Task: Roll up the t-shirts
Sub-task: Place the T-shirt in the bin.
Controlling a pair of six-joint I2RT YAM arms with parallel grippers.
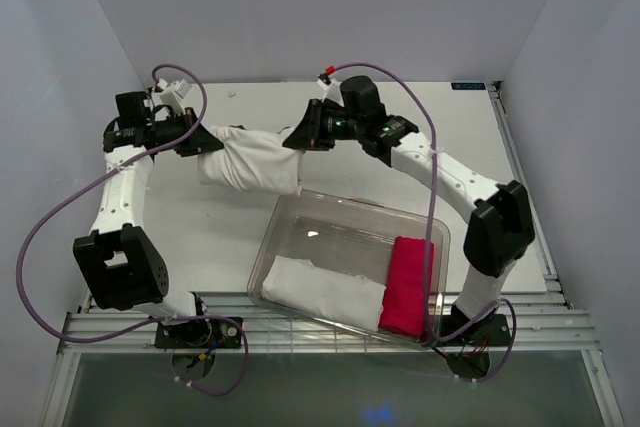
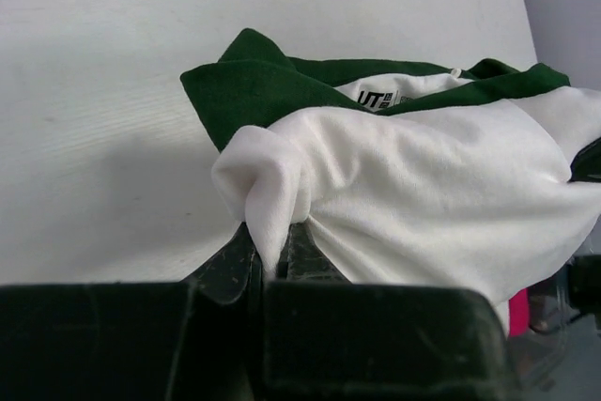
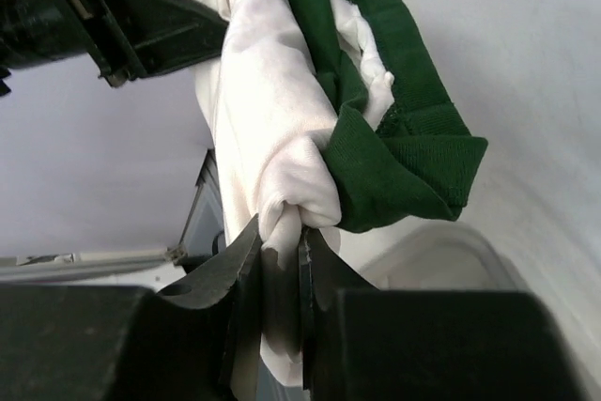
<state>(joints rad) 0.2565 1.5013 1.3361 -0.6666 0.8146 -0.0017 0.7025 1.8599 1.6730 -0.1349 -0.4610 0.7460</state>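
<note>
As both arms reach over the table (image 1: 420, 117) behind the clear bin (image 1: 290, 209), I see the white t-shirt (image 1: 250, 162) bunched into a thick bundle spanning from one gripper to the other. My left gripper (image 1: 197, 139) has its jaws clamped on a pinched fold at the bundle's left end. On the left wrist camera that white fold sits squeezed between the two fingers, with the t-shirt's dark green trim behind it. My right gripper (image 1: 303, 137) is closed on the opposite end, with a twisted white tail gripped between its fingers and green cloth hanging just beside them. In the bin a white roll (image 1: 315, 292) and a pink roll (image 1: 408, 285) lie side by side.
</note>
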